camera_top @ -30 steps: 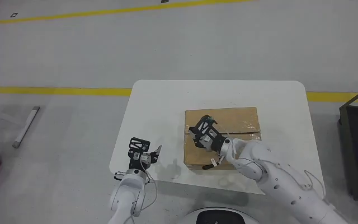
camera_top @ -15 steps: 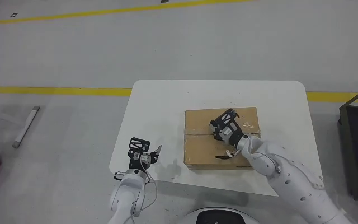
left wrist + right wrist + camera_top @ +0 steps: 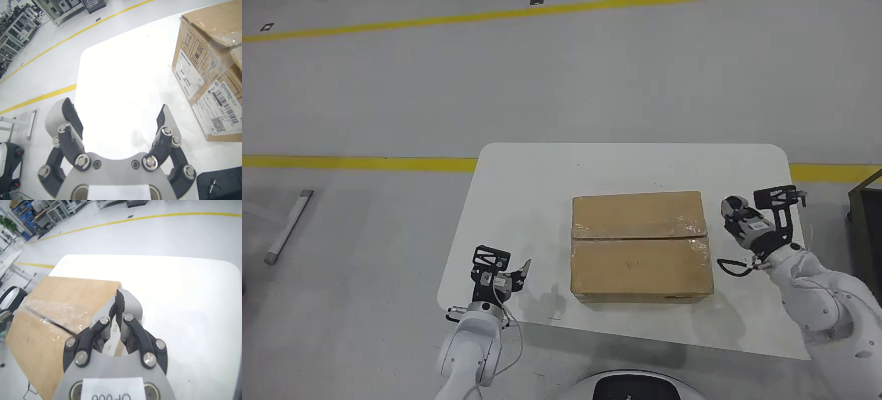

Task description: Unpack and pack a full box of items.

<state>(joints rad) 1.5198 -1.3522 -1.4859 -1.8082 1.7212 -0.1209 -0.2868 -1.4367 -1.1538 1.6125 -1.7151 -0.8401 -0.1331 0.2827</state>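
A closed brown cardboard box [image 3: 640, 245] stands in the middle of the white table [image 3: 532, 190], its top flaps held by clear tape along the seam [image 3: 54, 315]. Labels and barcodes cover the box side [image 3: 206, 85] that faces my left arm. My right gripper [image 3: 757, 215] hovers off the box's right end, above the table, with its fingers [image 3: 118, 306] shut on nothing. My left gripper [image 3: 504, 272] sits open near the table's front left edge, well apart from the box, with black ribbed pads [image 3: 72, 116].
Bare table top lies left, behind and right of the box. A dark object [image 3: 867, 215] stands on the floor beyond the table's right edge. Yellow floor lines [image 3: 352, 162] run past the table, and a grey bar [image 3: 287, 228] lies on the floor at left.
My right gripper has swept from the box's back left part, across its top, to the space beyond its right end. The left arm has stayed still.
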